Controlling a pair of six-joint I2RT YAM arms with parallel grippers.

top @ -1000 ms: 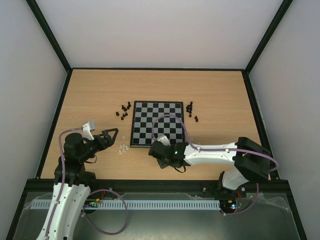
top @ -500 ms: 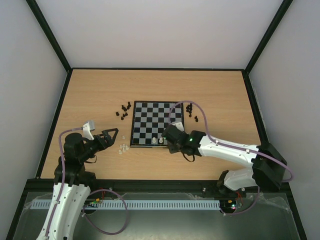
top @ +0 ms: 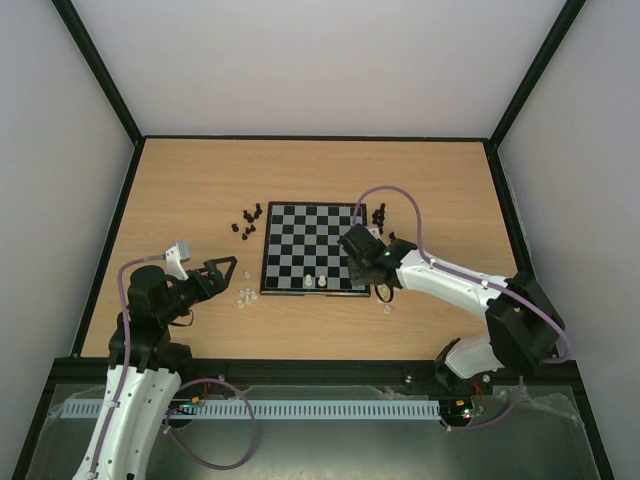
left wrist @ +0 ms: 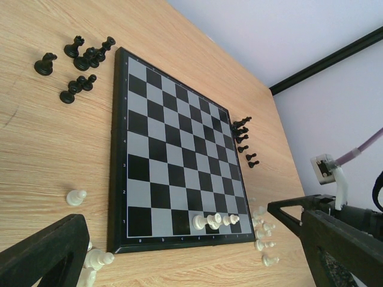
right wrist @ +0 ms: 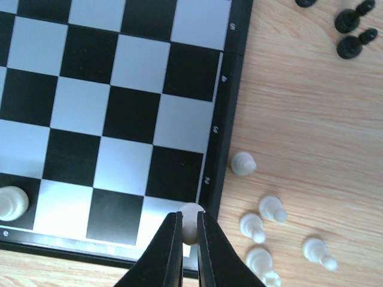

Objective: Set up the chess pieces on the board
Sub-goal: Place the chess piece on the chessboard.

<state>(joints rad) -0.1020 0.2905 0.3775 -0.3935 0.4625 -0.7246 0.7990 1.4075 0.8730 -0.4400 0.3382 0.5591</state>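
The board [top: 300,240] lies mid-table, its checks also filling the left wrist view [left wrist: 161,119] and the right wrist view [right wrist: 119,89]. My right gripper [right wrist: 190,222] is shut on a white chess piece [right wrist: 191,210], which hangs over the near right corner square next to the rim. In the top view that gripper [top: 371,284] is at the board's near right corner. Two white pieces [left wrist: 214,220] stand on the near row. My left gripper [top: 226,268] is open and empty, left of the board; its fingers [left wrist: 335,239] frame the left wrist view.
Loose white pieces [right wrist: 272,208] lie on the wood just right of the board's near corner, others [top: 243,296] off its near left corner. Black pieces cluster left [top: 248,220] and right [top: 380,218] of the far end.
My right arm has swung from the middle of the board's near side to its near right corner, staying shut. The white pieces on the near row have come into sight. The left arm has not moved.
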